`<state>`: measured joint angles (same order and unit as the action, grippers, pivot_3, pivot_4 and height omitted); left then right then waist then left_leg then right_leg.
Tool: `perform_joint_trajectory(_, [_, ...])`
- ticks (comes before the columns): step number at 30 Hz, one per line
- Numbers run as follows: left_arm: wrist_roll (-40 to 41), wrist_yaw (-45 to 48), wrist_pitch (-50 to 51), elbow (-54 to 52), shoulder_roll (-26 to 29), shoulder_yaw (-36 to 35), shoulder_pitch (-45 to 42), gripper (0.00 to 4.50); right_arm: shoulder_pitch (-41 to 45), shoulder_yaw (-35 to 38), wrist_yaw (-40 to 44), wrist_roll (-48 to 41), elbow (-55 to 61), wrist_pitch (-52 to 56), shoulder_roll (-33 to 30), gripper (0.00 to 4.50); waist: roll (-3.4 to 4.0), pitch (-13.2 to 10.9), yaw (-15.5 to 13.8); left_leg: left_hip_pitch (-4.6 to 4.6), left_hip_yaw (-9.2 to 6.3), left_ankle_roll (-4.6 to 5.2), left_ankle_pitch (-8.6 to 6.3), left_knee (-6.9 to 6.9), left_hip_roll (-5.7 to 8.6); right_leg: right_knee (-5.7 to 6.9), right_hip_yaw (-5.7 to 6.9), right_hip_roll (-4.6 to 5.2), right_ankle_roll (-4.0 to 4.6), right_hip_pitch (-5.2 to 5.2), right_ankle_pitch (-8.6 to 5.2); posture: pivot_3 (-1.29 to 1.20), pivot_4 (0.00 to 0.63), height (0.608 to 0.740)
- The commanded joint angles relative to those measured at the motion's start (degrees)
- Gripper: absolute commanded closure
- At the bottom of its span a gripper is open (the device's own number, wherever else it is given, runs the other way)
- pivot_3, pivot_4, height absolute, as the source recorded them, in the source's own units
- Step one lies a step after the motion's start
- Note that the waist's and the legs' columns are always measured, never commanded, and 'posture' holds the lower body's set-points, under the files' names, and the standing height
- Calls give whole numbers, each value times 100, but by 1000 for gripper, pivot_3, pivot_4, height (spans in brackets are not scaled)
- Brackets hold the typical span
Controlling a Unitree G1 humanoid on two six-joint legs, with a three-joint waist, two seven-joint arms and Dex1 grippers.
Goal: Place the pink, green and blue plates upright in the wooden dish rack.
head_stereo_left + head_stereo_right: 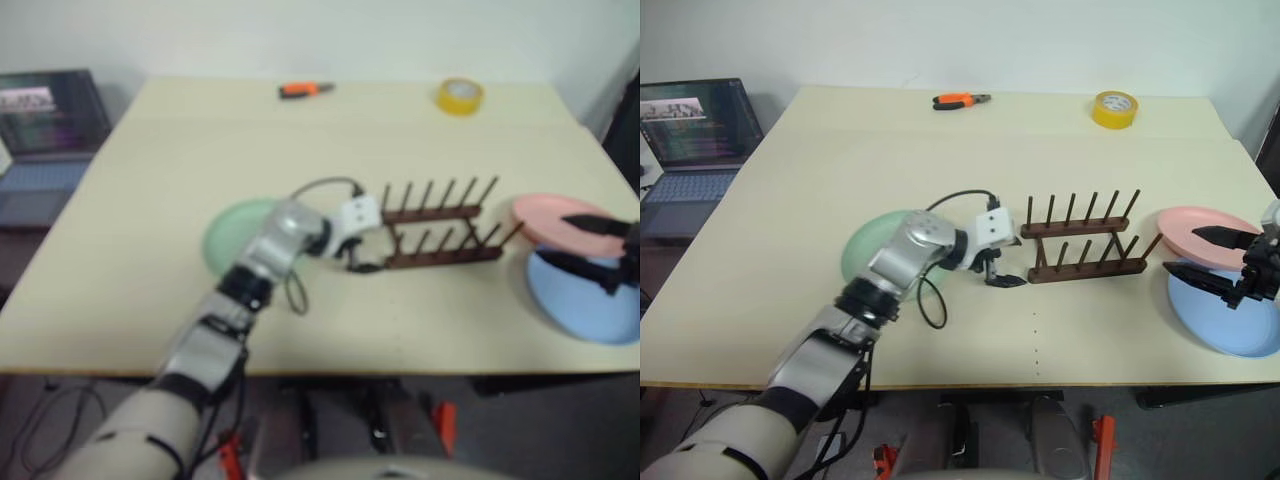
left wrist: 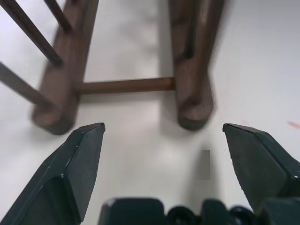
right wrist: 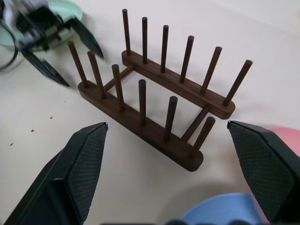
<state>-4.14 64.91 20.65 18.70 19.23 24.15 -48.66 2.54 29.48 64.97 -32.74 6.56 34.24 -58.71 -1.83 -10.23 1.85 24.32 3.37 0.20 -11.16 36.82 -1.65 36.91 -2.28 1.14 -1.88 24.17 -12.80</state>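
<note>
The wooden dish rack (image 1: 1085,243) stands empty near the middle of the cream table (image 1: 790,200), its two rails running side to side with thin pegs upright. At its nine o'clock end the left gripper (image 1: 998,273) sits just off the rail tips, fingers spread wide and grasping nothing; the left wrist view shows bare table between the two black fingertips (image 2: 84,154) and the rack's rounded ends just beyond them, not touching.

The mint green plate (image 1: 872,243) lies flat at nine o'clock from the rack, partly hidden under the left arm. At three o'clock from the rack the pale pink plate (image 1: 1200,228) lies flat, its near edge overlapping the light blue plate (image 1: 1230,322), which sits at about four o'clock (close to the table's right side).

The right gripper (image 1: 1203,253) hovers over those two plates, its jaws wide apart and empty, pointing toward the rack.

At the far edge, around twelve o'clock, lie orange-handled pliers (image 1: 960,100) and a yellow tape roll (image 1: 1113,108). An open laptop (image 1: 695,135) stands off the table at about ten o'clock.
</note>
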Motion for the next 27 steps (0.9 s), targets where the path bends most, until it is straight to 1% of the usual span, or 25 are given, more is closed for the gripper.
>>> perform_joint_trajectory(1, [269,274,579,-1308,473,-235,247,21,-151,83,52,-165,326,82,-3,0,0,0,-9,0,0,0,0,0,0,0,1,0,0,0,0,0,150,740])
perform_joint_trajectory(3, [448,467,903,-1978,879,-329,477,372,-319,44,39,-251,527,212,69,0,-1,0,-5,1,-3,0,0,0,-3,1,4,0,2,-1,-1,0,150,740])
perform_joint_trajectory(4, [528,539,1005,-2214,1019,-341,563,559,-370,28,25,-282,600,267,94,389,0,0,-5,0,-3,0,0,1,-4,2,3,0,2,-1,-1,0,150,740])
perform_joint_trajectory(6, [719,635,1262,-2677,1210,-315,760,1201,-488,-42,32,-326,730,345,129,902,1,1,-10,-2,-3,0,0,4,-3,5,4,1,2,-2,-1,0,150,740])
perform_joint_trajectory(8, [786,577,1459,-2977,1245,-180,940,1980,-544,-180,-39,-324,807,367,192,1703,1,1,-18,-6,-2,0,0,10,0,4,3,6,1,-9,-1,0,150,740])
perform_joint_trajectory(9, [825,551,1543,-3067,1220,-112,1007,2277,-525,-270,-103,-311,821,383,231,1973,0,1,-19,-6,-3,1,1,13,1,2,2,6,1,-11,0,0,150,740])
perform_joint_trajectory(12, [921,342,1830,-3218,922,146,1190,3489,-461,-663,-294,-176,857,387,370,3145,-1,1,-19,-6,-6,1,1,17,3,1,1,6,1,-13,0,0,150,740])
perform_joint_trajectory(15, [917,-68,2064,-3018,347,402,1234,4500,-257,-1305,-937,322,681,418,608,4194,-1,1,-21,-6,-8,1,1,17,5,2,0,5,1,-12,0,0,150,740])
perform_joint_trajectory(16, [938,-158,2120,-2947,213,426,1232,4500,-197,-1423,-1102,430,636,446,668,4428,-2,0,-21,-5,-8,2,1,17,6,3,0,5,1,-12,0,0,150,740])
perform_joint_trajectory(22, [817,-701,2187,-2494,-272,607,1147,4500,-6,-1887,-1808,909,465,472,1023,4428,2,2,-7,-4,-11,1,1,8,0,5,-1,-6,5,-5,-3,0,150,740])
perform_joint_trajectory(27, [750,-1027,2149,-2215,-471,663,1098,4500,106,-2091,-2159,1255,243,288,1251,4428,2,2,-12,-4,-8,2,1,13,5,6,-5,-3,1,-7,0,0,150,740])
